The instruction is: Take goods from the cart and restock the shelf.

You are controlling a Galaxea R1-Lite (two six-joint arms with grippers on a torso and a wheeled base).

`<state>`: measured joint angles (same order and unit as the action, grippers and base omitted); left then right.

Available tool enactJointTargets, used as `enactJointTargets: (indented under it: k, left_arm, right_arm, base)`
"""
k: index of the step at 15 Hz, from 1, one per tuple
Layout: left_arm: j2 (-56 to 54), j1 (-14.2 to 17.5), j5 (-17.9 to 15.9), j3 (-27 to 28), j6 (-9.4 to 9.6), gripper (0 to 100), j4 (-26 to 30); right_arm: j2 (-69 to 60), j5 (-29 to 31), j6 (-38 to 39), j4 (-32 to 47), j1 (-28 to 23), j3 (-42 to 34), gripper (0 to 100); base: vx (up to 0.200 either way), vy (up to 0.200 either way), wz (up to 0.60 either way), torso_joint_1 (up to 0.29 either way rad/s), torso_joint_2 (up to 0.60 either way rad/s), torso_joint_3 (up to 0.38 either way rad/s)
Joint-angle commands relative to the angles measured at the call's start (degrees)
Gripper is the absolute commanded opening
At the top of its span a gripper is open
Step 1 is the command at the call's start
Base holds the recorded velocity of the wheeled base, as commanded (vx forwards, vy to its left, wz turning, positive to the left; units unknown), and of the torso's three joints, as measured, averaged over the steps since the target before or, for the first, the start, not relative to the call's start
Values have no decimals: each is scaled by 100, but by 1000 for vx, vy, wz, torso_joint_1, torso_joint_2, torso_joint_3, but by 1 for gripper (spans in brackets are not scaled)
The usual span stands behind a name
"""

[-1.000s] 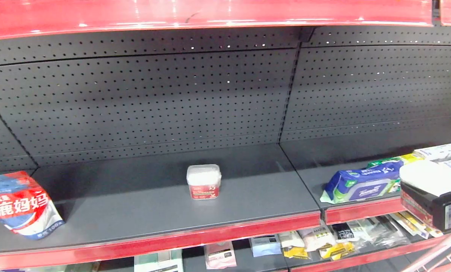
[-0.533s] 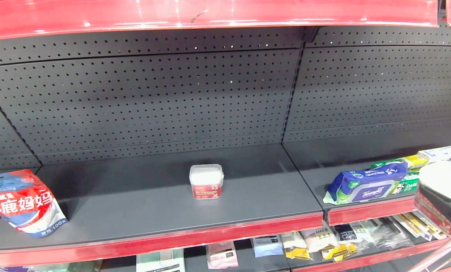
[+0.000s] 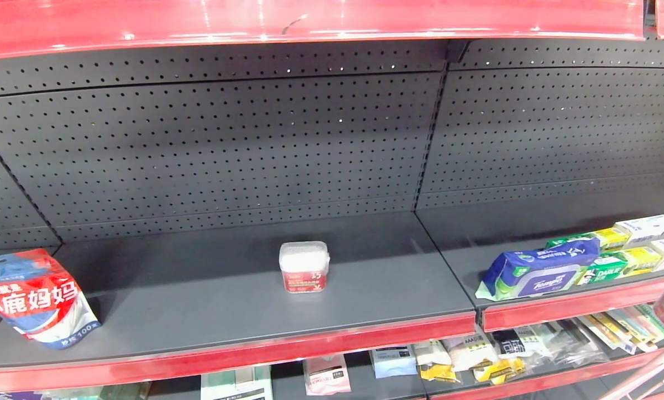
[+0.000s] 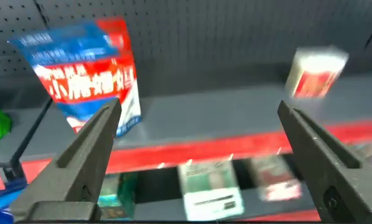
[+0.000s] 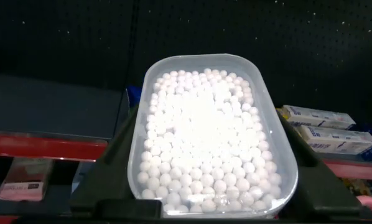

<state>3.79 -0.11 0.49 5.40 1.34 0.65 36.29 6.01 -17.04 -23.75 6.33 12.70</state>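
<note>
Right pincer (image 5: pixel 204 186) tight on tub (image 5: pixel 211 137); wipes pack (image 3: pixel 537 269), boxes (image 5: pixel 335 140) beyond.

Light comes from overhead: glare spots on red shelf lip (image 3: pixel 309 22) above shelf tub (image 3: pixel 304 266). Pegboard (image 3: pixel 226 144) behind shelf tub is dim, w/ a few bright pinholes. Shelf board (image 3: pixel 198 311) is evenly lit in front of it, darker toward the back; soft shadow just behind it. Straight shelf edges bow toward frame edges, far from shelf tub. Left wrist view: shelf tub smeared by motion blur, goods (image 4: pixel 211 186) below it too. Right wrist view: held tub (image 5: pixel 214 134) blown out at centre, bg near black.
</note>
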Motion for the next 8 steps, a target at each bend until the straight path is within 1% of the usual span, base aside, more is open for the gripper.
enactJointTargets:
  k: [1, 2, 3, 4, 5, 6, 7, 8]
  left_arm:
    - [2038, -15, 4, 1306, -741, 100, 41]
    - [2249, -15, 4, 1244, -661, 100, 32]
    - [2662, -33, -14, 1244, -415, 100, 32]
    - [3216, 20, 57, 1271, -37, 100, -12]
    - [3532, 2, 13, 1271, 428, 100, -109]
    - [3778, 2, -49, 1279, 754, 100, -179]
    - [4138, -7, -277, 1279, 982, 100, -267]
    - [4622, -7, -954, 1279, 1193, 100, -513]
  right_arm:
    - [-324, -21, 43, 19, -17, -110, 0]
    - [-324, -30, 87, 19, 9, -128, 0]
    - [-342, -30, 87, 19, 9, -128, 0]
    - [-351, -30, 78, 19, 9, -119, 0]
    - [-377, 5, 69, 19, -9, -84, 0]
    - [-377, 23, 61, 28, -17, -57, 0]
    - [-360, 23, 52, 28, -44, -49, 0]
    - [-351, 23, -1, 54, -35, -93, 0]
  base:
    - [0, 0, 0, 0, 0, 0]
    - [0, 0, 0, 0, 0, 0]
    - [0, 0, 0, 0, 0, 0]
    - [0, 0, 0, 0, 0, 0]
    - [0, 0, 0, 0, 0, 0]
    - [0, 0, 0, 0, 0, 0]
    - [0, 0, 0, 0, 0, 0]
    - [0, 0, 0, 0, 0, 0]
